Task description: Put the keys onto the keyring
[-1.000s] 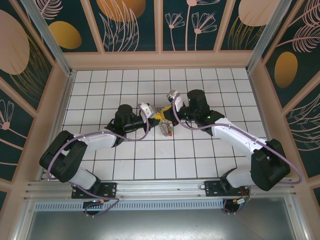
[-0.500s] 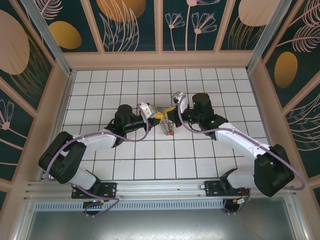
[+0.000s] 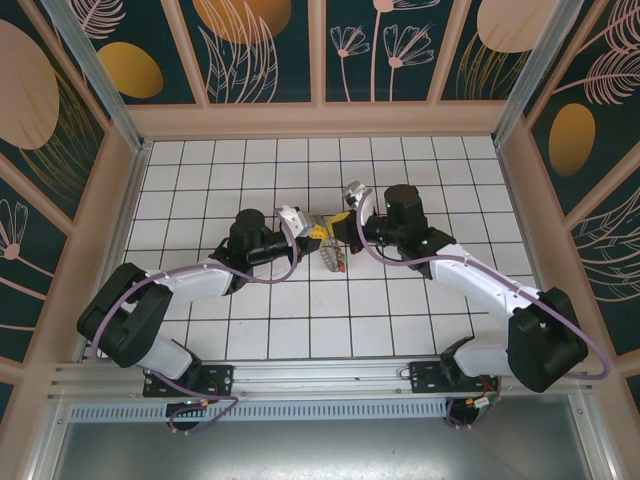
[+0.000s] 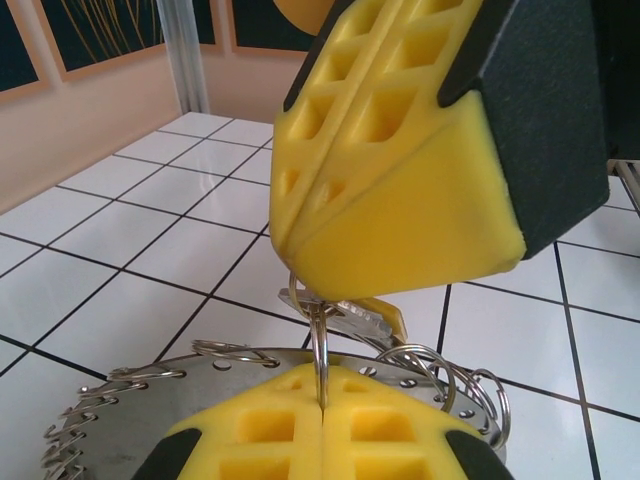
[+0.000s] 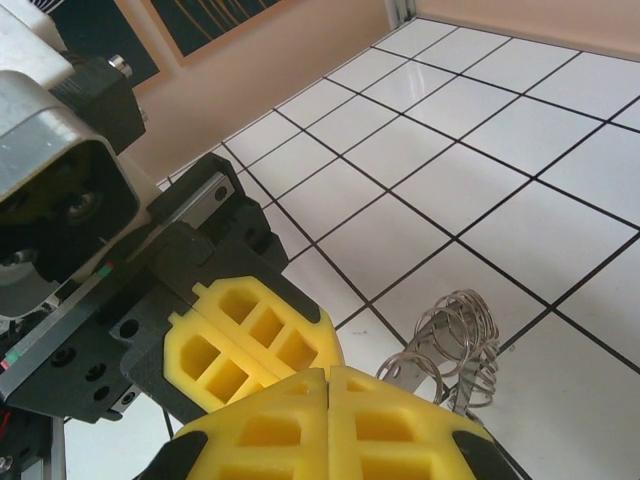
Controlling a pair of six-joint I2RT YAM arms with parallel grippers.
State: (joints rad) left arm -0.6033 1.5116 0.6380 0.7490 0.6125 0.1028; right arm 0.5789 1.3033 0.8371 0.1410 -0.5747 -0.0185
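Left wrist | left hand's [image 4: 322, 415] yellow lattice pads pinch thin wire loop of keyring [image 4: 130, 425] | right hand [image 4: 297, 272] clamps flat key [image 4: 350, 315]

Shows a flat silvery keyring [image 4: 120, 425], rim fringed with wire loops, over the white tiles; small brassy key [image 4: 350, 315] touching one upright loop.

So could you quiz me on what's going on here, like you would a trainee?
1. True or false: the left gripper and the right gripper both stand wide open.
2. What is pinched between the left gripper's fingers? A) a thin wire ring B) a spoon C) a cable
3. Fill in: the two grippers meet over a floor of white ____.

Key: 1 false, both are shut; 2 A; 3 tiles.
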